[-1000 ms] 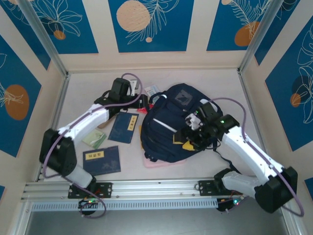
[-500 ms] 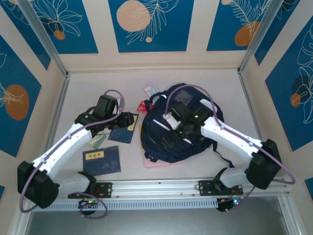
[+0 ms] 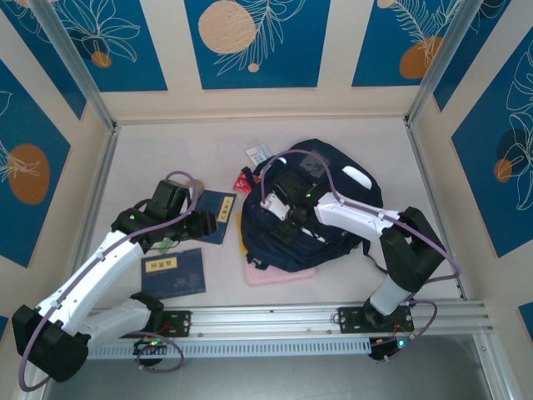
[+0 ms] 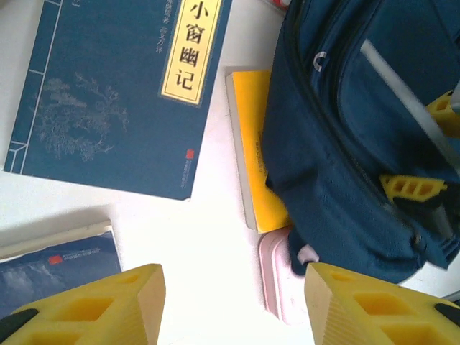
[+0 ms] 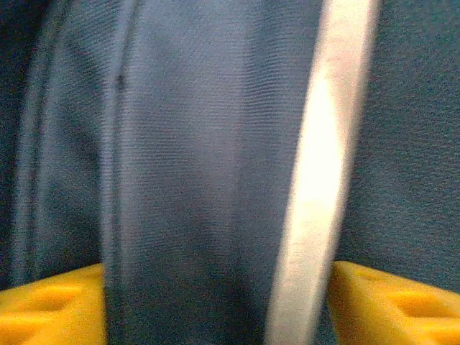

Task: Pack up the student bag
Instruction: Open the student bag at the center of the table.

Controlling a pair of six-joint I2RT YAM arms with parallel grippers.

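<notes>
student bag (image 3: 341,246) right beneath right gripper (image 3: 281,227)

A robot test cell in a laboratory is shown, not a lived-in room. A white table (image 3: 150,150) is boxed in on three sides by cream walls (image 3: 337,58) on which blue panels (image 3: 254,42) printed with leaves and orange discs are mounted. The corners are framed by bare aluminium posts (image 3: 79,71). Along the near edge an aluminium rail (image 3: 266,317) is fitted, and two white arms, the left arm (image 3: 100,267) and the right arm (image 3: 358,218), are bolted to it, with purple cables (image 3: 187,177) looped over them. School things are laid out: the student bag (image 3: 333,200) and navy booklets (image 3: 173,272).
</notes>
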